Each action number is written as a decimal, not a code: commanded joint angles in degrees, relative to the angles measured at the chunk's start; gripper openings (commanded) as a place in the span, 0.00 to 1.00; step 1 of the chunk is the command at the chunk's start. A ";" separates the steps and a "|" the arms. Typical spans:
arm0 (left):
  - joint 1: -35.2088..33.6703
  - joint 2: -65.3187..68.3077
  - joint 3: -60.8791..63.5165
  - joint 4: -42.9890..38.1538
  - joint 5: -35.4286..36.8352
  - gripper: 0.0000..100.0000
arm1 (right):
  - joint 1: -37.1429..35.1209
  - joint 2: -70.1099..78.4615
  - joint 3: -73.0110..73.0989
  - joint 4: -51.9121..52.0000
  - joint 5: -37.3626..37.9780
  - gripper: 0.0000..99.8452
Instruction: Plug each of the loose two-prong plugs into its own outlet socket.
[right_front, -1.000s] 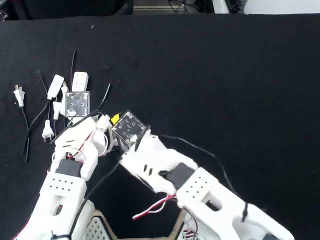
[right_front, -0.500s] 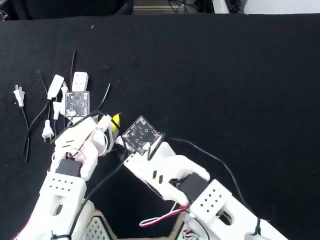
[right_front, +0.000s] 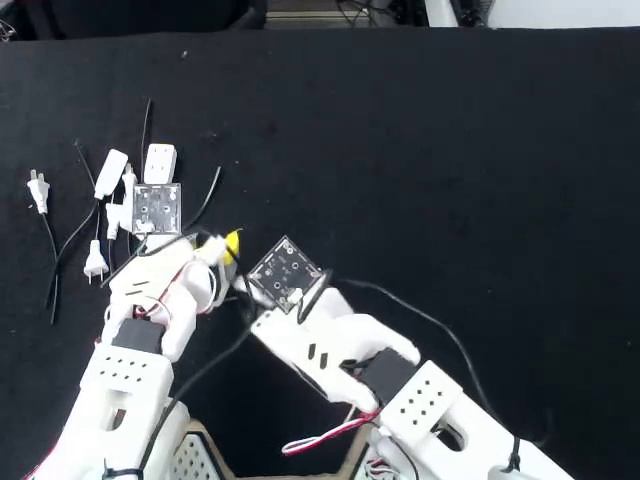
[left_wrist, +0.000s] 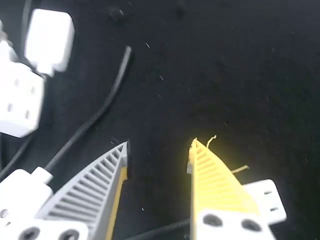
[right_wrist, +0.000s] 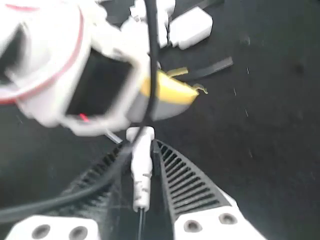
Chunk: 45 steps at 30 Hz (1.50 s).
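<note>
Ahead of the left gripper (left_wrist: 159, 145) and off to its left, we see the white outlet socket (right_front: 155, 207), with loose plugs (right_front: 38, 190) and a black cord (left_wrist: 100, 114) lying near it on the black table (right_front: 450, 150). The left gripper itself stands open, its grey and yellow fingers apart with nothing between them. Close beside it on the right, the right gripper (right_wrist: 141, 145) is closed on a white plug (right_wrist: 141, 172), held lengthwise between its dark fingers, just before the yellow finger of the left gripper.
</note>
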 joint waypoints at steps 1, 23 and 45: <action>-2.68 -0.62 -2.33 -0.62 0.00 0.20 | 1.05 -1.36 -5.76 3.25 0.53 0.01; -2.68 0.00 0.57 -0.70 -0.09 0.20 | 16.44 39.69 -47.87 36.75 0.26 0.01; -0.48 15.74 -6.99 -0.26 -0.44 0.20 | 44.13 56.48 -57.01 46.24 10.46 0.01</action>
